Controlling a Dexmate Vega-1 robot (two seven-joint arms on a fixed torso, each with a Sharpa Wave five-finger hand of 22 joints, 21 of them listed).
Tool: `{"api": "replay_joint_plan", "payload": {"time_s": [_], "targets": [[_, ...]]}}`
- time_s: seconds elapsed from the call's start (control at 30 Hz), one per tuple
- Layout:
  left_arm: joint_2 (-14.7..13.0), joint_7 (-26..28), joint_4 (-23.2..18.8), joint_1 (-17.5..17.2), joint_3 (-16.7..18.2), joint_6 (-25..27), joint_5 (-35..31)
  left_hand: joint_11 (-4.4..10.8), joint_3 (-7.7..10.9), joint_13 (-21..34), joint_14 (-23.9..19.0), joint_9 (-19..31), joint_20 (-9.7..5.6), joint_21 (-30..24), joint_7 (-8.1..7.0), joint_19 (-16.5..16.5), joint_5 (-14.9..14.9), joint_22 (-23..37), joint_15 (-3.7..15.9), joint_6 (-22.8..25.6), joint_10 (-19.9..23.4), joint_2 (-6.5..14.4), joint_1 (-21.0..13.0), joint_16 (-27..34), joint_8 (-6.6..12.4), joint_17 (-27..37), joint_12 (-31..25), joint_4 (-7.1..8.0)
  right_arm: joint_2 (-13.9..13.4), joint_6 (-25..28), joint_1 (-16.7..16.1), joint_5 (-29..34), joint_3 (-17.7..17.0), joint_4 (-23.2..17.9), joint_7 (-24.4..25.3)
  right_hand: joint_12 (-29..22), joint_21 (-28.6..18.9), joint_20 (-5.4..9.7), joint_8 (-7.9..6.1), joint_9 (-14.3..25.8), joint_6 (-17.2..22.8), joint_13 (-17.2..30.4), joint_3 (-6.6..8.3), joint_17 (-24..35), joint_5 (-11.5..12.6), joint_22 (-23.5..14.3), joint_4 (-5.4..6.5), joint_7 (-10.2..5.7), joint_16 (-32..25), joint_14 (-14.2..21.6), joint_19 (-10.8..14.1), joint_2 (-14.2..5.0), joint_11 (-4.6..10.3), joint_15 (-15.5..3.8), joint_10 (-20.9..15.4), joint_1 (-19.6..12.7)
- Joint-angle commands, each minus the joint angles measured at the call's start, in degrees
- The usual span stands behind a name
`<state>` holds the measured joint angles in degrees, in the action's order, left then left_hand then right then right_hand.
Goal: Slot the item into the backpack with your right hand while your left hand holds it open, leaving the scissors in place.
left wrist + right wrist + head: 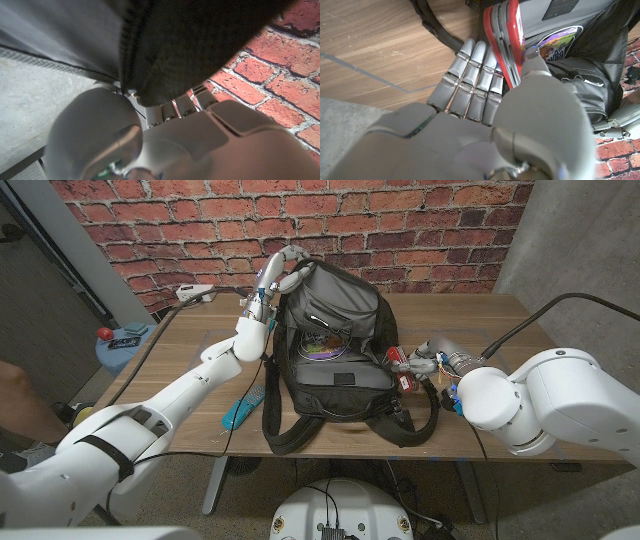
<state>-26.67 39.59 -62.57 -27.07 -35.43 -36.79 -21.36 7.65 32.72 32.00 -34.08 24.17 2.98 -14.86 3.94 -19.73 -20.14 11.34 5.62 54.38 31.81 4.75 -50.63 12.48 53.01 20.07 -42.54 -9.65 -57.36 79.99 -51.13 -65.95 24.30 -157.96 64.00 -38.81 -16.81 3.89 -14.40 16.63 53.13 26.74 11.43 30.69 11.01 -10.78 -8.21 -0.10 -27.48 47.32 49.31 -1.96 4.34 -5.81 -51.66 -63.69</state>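
**Red item held at the backpack's mouth**

The item (507, 42) is a flat, red-edged pack with grey layers showing along its side (its printed face is too foreshortened to read). It stands on edge, pinched between the thumb and fingers (470, 80) of the right hand (425, 363), just beside the backpack's right side and above the wooden surface (500, 330).

The backpack (335, 370) is black with a grey lining — its main compartment gapes toward the camera, and a colourful printed packet (322, 348) lies inside. Its straps (300, 430) trail over the surface's near edge.

The left hand (283, 272) grips the upper rim of the opening, lifting it; dark fabric drapes over its fingers in the left wrist view.

The teal-handled scissors (243, 409) lie on the surface just beside the backpack's left side.
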Motion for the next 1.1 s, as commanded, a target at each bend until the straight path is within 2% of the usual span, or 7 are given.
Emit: {"api": "replay_joint_plan", "payload": {"time_s": [0.03,0.1,0.37,0.5,0.77,1.1], "targets": [[0.21,1.47,-1.41,-0.87,0.67,0.84,-0.32,0.15,0.62,0.13,-0.32,-0.19,-0.20,-0.40,0.16,0.23,-0.28,0.05,0.00,-0.16,-0.03,0.80,-0.69,-0.40,0.41,0.03,0.11,0.18,2.93,0.00,-0.56,-0.90,-1.07,1.20,0.00,-0.31,-0.45,0.08,-0.19,0.05,1.33,0.19,-0.07,0.35,0.12,-0.10,-0.10,-0.60,0.17,0.67,0.43,-1.56,1.53,-5.79,-1.87,-1.42],[0.09,1.74,-1.68,-0.93,0.83,1.05,-0.51,0.18,0.55,0.15,-0.24,-0.15,-0.16,-0.41,0.21,0.22,-0.25,0.05,0.00,-0.23,-0.06,0.89,-0.76,-0.33,0.44,0.14,0.11,0.17,3.33,0.00,-0.29,-1.35,-0.87,1.78,0.00,-0.33,-0.46,0.12,-0.19,0.03,1.40,0.18,-0.10,0.38,0.11,-0.10,-0.05,-0.62,0.20,0.72,0.43,-1.58,1.61,-5.89,-1.91,-1.34],[-0.20,4.17,-2.42,-1.07,1.70,1.35,-1.43,0.27,0.61,0.18,-0.31,-0.11,-0.15,-0.41,0.32,0.25,-0.29,0.06,0.07,-0.21,-0.02,0.89,-0.82,-0.31,0.58,0.14,0.09,0.13,6.93,0.00,-2.58,-1.80,-3.24,3.72,0.00,-0.37,-0.53,0.26,-0.13,-0.02,1.55,0.17,-0.11,0.56,0.10,-0.10,-0.12,-0.79,0.28,0.81,0.53,-1.59,1.54,-5.93,-1.92,-1.48],[-0.50,4.65,-2.84,-1.43,2.01,1.39,-1.44,0.23,0.65,0.18,-0.30,-0.05,-0.15,-0.41,0.28,0.28,-0.33,0.05,0.09,-0.28,0.04,0.84,-0.72,-0.36,0.66,0.08,0.06,0.19,8.58,-1.06,-3.66,-0.02,-4.02,4.38,-1.36,-0.39,-0.53,0.26,-0.10,-0.05,1.63,0.23,-0.15,0.71,0.09,-0.10,-0.10,-0.71,0.29,0.82,0.48,-1.64,1.54,-5.86,-1.83,-1.49],[-0.45,5.70,-2.27,-1.63,2.26,0.34,-1.41,0.24,0.64,0.22,-0.28,-0.15,-0.16,-0.42,0.22,0.28,-0.38,0.05,0.08,-0.29,0.06,0.78,-0.68,-0.36,0.74,0.09,0.04,0.19,11.66,-0.28,-3.74,3.54,-3.61,4.06,-4.07,-0.42,-0.58,0.20,0.01,-0.01,1.54,0.20,-0.17,0.82,0.08,-0.10,-0.16,-0.57,0.41,0.96,0.50,-1.65,1.32,-5.72,-1.83,-1.61],[0.11,6.27,-0.82,-1.34,2.13,-1.32,-1.21,0.31,0.63,0.24,-0.33,-0.11,-0.20,-0.42,0.31,0.33,-0.41,0.06,0.07,-0.43,0.03,0.81,-0.63,-0.30,0.88,0.15,0.06,0.24,12.48,0.00,-0.68,4.19,-0.83,4.80,-4.77,-0.42,-0.63,0.12,0.08,-0.03,1.65,0.04,-0.19,0.91,0.06,-0.10,-0.17,-0.51,0.55,1.15,0.52,-1.74,1.29,-5.64,-1.98,-1.71]]}}
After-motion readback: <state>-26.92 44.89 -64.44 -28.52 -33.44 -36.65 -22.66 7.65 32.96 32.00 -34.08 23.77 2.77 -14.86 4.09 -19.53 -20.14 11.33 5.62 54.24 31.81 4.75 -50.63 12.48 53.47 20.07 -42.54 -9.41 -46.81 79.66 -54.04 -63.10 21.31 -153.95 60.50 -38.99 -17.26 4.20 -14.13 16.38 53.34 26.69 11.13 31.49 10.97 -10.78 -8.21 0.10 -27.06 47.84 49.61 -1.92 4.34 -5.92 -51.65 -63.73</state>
